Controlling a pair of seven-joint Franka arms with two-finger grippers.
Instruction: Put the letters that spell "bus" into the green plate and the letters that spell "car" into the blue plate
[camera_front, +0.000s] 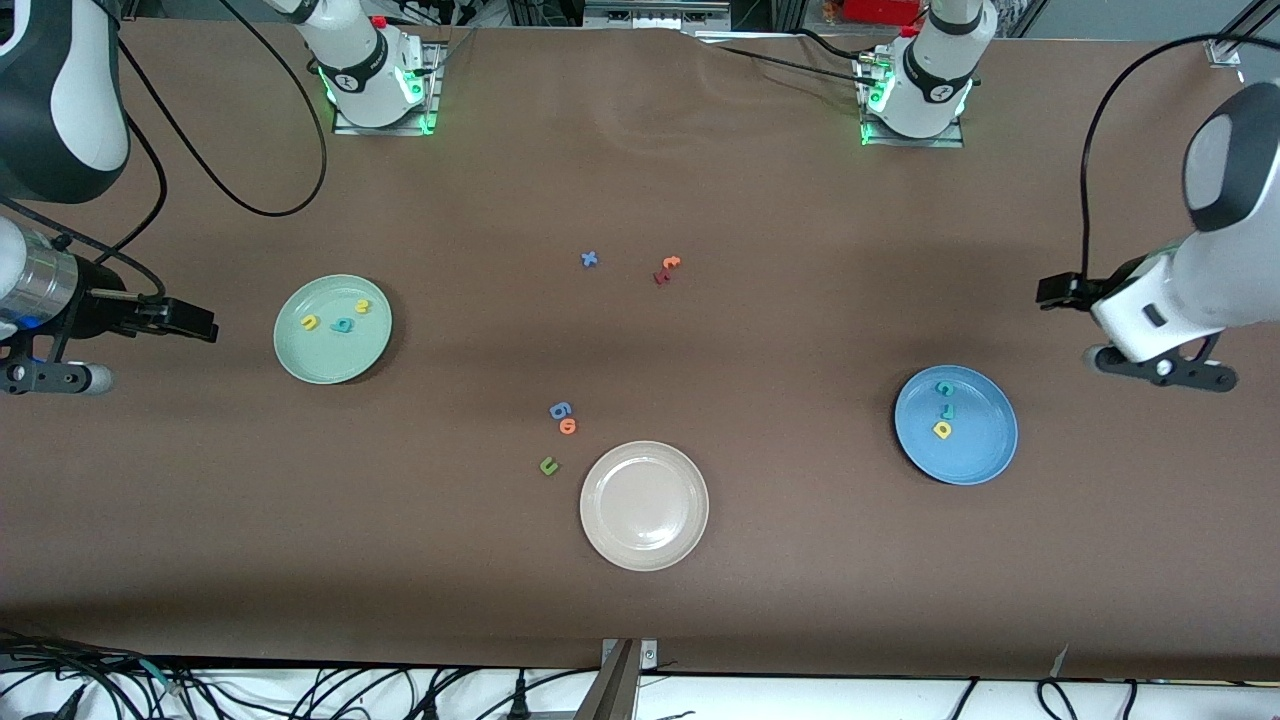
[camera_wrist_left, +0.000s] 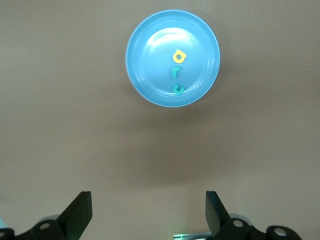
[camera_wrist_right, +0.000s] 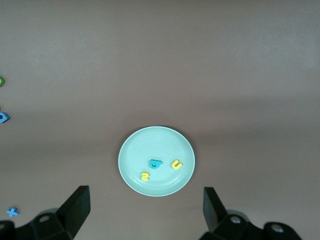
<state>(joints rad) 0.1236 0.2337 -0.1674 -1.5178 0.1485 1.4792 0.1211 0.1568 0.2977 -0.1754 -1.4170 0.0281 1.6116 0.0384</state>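
The green plate (camera_front: 300, 355) (camera_wrist_right: 135, 150) lies toward the right arm's end of the table. It holds a teal "b" (camera_front: 343, 325) (camera_wrist_right: 155, 163), a yellow "u" (camera_front: 310, 322) (camera_wrist_right: 176, 164) and a yellow "s" (camera_front: 362, 307) (camera_wrist_right: 145, 176). In the blue plate (camera_front: 985, 445) (camera_wrist_left: 150, 60), toward the left arm's end, lie a teal "c" (camera_front: 943, 388) (camera_wrist_left: 178, 89), a teal "r" (camera_front: 947, 410) (camera_wrist_left: 173, 71) and a yellow "a" (camera_front: 941, 429) (camera_wrist_left: 178, 56). My right gripper (camera_front: 205, 325) (camera_wrist_right: 146, 207) hangs open and empty over bare table beside the green plate. My left gripper (camera_front: 1050, 290) (camera_wrist_left: 148, 210) is open and empty over bare table beside the blue plate.
An empty beige-white plate (camera_front: 643, 505) sits mid-table, near the front camera. Beside it lie a blue looped letter (camera_front: 560, 410), an orange "o" (camera_front: 568, 426) and an olive "u" (camera_front: 548, 466). Farther from the camera are a blue "x" (camera_front: 589, 259), an orange "t" (camera_front: 670, 263) and a dark red letter (camera_front: 660, 277).
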